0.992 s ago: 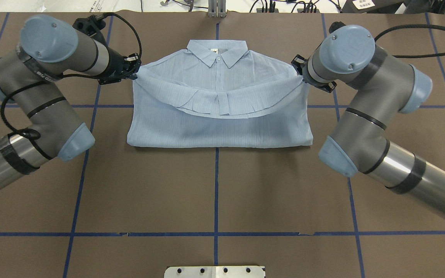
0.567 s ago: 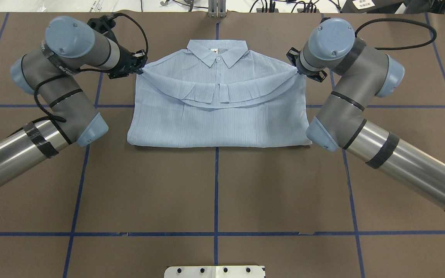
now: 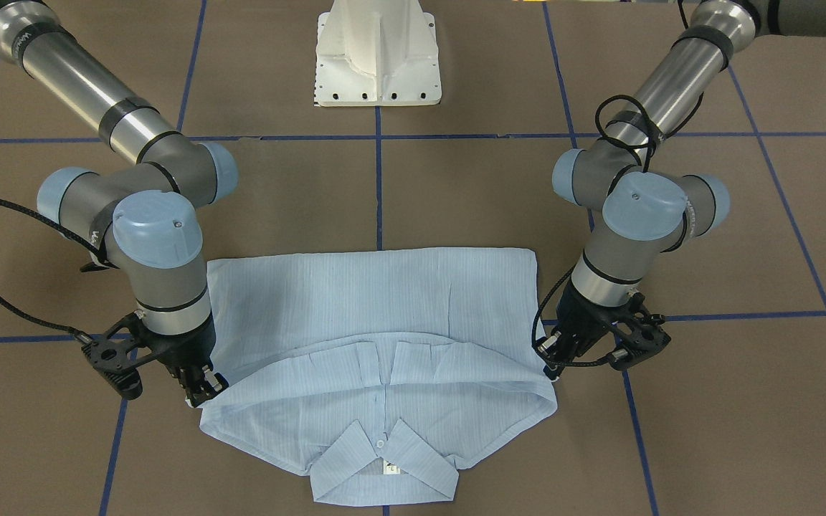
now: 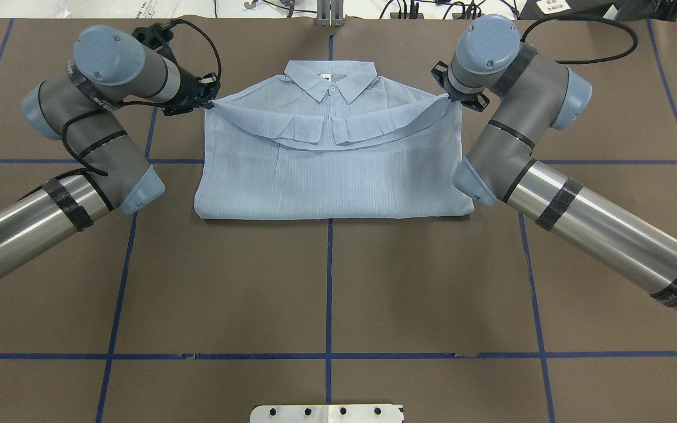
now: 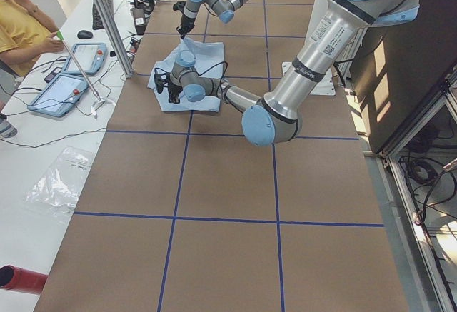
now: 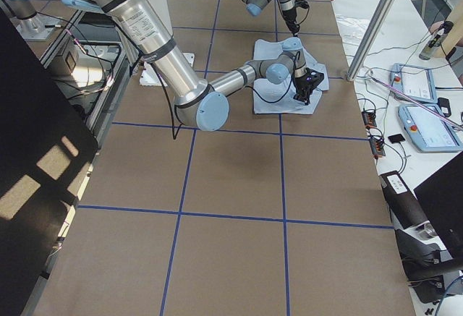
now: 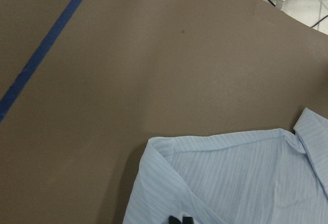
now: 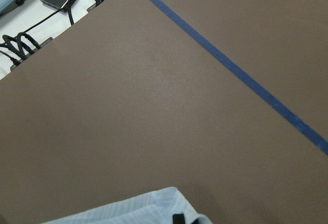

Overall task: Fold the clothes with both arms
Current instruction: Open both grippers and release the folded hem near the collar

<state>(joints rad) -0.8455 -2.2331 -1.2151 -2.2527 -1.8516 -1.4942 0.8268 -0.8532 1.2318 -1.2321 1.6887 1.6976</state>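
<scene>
- One light-blue shirt (image 4: 332, 182) with fine stripes lies on the brown surface (image 4: 327, 294), in the middle of its far side from the robot, with the collar (image 4: 331, 81) pointing away from the robot.
- The shirt forms a wide rectangle. Its lower part is doubled up over the body, and the raised hem sags in a shallow arc just below the collar.
- One small white button (image 4: 332, 89) shows at the collar's meeting point and one white neck label (image 4: 326, 76) sits inside it.
- Two pleat-like creases sit at the middle of the arc, one on each side of the placket.
- The left tool (image 4: 209, 103) is clenched on the hem's corner at the shirt's left shoulder. In the left wrist view, black fingertips (image 7: 179, 219) sit against the cloth.
- The right tool (image 4: 453, 98) is clenched on the opposite corner at the right shoulder.
- Two arms reach in: the left arm (image 4: 97, 88) and the right arm (image 4: 515, 117), each bent at the elbow beside the shirt.
- Blue tape lines (image 4: 328, 282) divide the surface into a grid, and one runs under the shirt's middle.
- One white pedestal base (image 3: 377, 54) stands on the robot's side, well apart from the shirt.
</scene>
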